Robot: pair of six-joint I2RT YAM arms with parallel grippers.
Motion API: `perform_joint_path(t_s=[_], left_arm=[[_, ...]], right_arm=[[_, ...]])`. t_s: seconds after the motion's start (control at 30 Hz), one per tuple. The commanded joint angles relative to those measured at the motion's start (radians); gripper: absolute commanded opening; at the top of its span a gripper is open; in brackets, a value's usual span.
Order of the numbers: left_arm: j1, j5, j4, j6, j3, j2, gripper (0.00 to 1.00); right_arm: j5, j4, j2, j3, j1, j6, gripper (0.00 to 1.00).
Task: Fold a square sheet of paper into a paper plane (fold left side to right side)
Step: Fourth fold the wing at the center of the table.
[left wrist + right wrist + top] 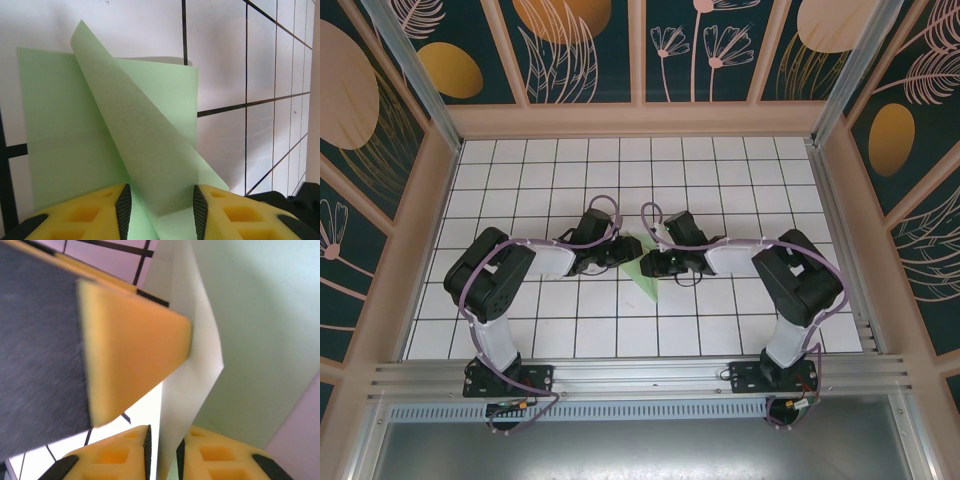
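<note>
The pale green square sheet of paper (646,272) lies mid-table, folded into a wedge with its point toward the arms. The paper plane is still being folded. My left gripper (625,252) sits at the wedge's left side and my right gripper (654,264) at its right, tips nearly meeting over it. In the left wrist view a raised flap (140,145) of the sheet (60,140) runs between the left gripper's (162,210) wide-apart pads, unpinched. In the right wrist view a standing flap (192,370) passes between the right gripper's (164,452) narrowly parted pads, with a gap at its left. The left finger (135,345) looms close.
White tiled table (570,170) with dark grid lines, boxed in by beige frame rails and patterned walls (410,250). An aluminium rail (640,375) at the near edge carries both arm bases. Both forearms (550,258) angle inward across the middle rows.
</note>
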Motion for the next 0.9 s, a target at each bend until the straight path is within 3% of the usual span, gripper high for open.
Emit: perform_joint_path(t_s=[0.0,0.13,0.23,0.87], left_arm=[[-0.005,-0.040,-0.082,0.020,-0.006,0.031,0.41],[-0.004,-0.041,-0.079,0.020,-0.007,0.031,0.41],[-0.005,-0.042,-0.078,0.020,-0.007,0.030,0.41],[-0.005,-0.040,-0.079,0.020,-0.008,0.026,0.41]], right_arm=[[-0.041,-0.006,-0.084,-0.026,-0.019,-0.012,0.31],[-0.075,-0.002,-0.137,-0.053,-0.049,-0.004,0.40],[-0.100,0.024,-0.160,-0.070,-0.082,0.018,0.42],[-0.137,0.092,-0.013,-0.001,-0.104,0.111,0.34]])
